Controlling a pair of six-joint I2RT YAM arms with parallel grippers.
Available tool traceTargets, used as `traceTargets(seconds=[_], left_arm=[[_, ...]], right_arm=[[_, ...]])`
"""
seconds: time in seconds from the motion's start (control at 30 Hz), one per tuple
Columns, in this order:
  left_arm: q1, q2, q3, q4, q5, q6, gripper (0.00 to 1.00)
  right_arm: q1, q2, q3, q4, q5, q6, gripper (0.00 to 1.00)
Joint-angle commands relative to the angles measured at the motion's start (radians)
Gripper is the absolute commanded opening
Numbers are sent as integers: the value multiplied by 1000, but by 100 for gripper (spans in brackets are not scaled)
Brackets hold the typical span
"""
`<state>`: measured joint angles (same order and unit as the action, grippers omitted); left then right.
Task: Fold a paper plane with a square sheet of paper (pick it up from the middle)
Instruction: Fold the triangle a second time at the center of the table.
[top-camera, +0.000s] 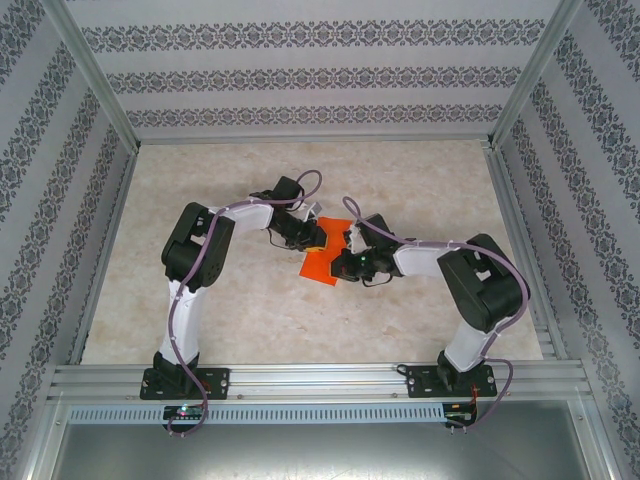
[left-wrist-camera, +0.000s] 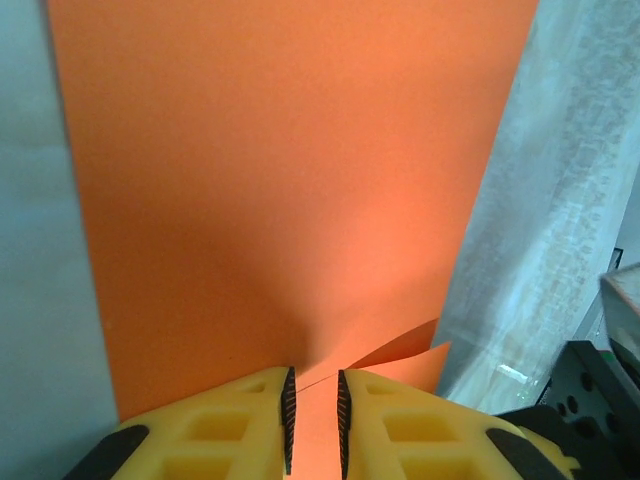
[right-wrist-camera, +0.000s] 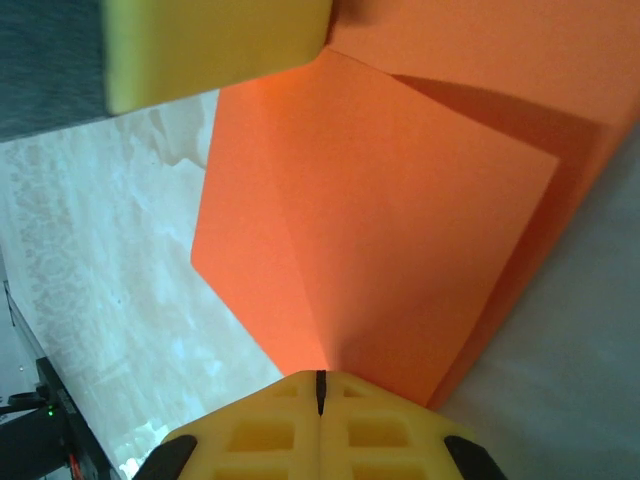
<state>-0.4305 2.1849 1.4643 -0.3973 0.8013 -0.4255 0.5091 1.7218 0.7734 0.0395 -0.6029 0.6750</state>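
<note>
Beige marbled table (top-camera: 200, 300), closed in on three sides by grey-and-white patterned wall panels (top-camera: 300, 80).

Left arm (top-camera: 190, 250), black and white with a purple cable, is bolted at the table's near edge. It reaches in to the table's middle. Right arm (top-camera: 480, 285), same build, is also bolted at the near edge and bends in to the table's middle from the other side.

Thin bright orange-red square sheet of paper (top-camera: 318, 266) sits at the table's middle, between the two grippers. It is not flat. The right wrist view shows a crease running up it (right-wrist-camera: 380, 230), with one layer lapping over another and casting a shadow. The left wrist view shows a small flap turned over by the fingers.

Left gripper (top-camera: 312, 236) is at the table's middle, on the left side of the sheet. Its yellow foam fingers (left-wrist-camera: 240, 425) are almost together, with orange paper showing beneath the narrow gap between the black pads.

Right gripper (top-camera: 347, 262) is at the table's middle, on the sheet's right edge. Its yellow fingers (right-wrist-camera: 270, 430) are pressed fully together, and the sheet's crease runs straight into the seam, so they pinch the paper.
</note>
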Motion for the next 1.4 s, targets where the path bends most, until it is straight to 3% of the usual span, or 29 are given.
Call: traceTargets(seconds=[0.0,0.23,0.67,1.03,1.23,1.37], left_arm=[[-4,68,12,-94,-120,74,23],[-4,92,30,-128,-182,103,23],[-2,99,29,-128,-185,109,23],[-2,114,38,-132,-191,114,23],[-1,117,39,-132,-185,113,23],[-1,114,34,-123,-171,107,23]], right_arm=[[16,-63,-23,-39,9,5,4],[21,-34,-35,-22,-14,11,4],[34,50,-35,-5,-17,1,4],[69,-19,-55,-170,25,-50,3],[54,-57,-40,-166,4,-38,3],[-11,-113,-40,-45,-17,35,2]])
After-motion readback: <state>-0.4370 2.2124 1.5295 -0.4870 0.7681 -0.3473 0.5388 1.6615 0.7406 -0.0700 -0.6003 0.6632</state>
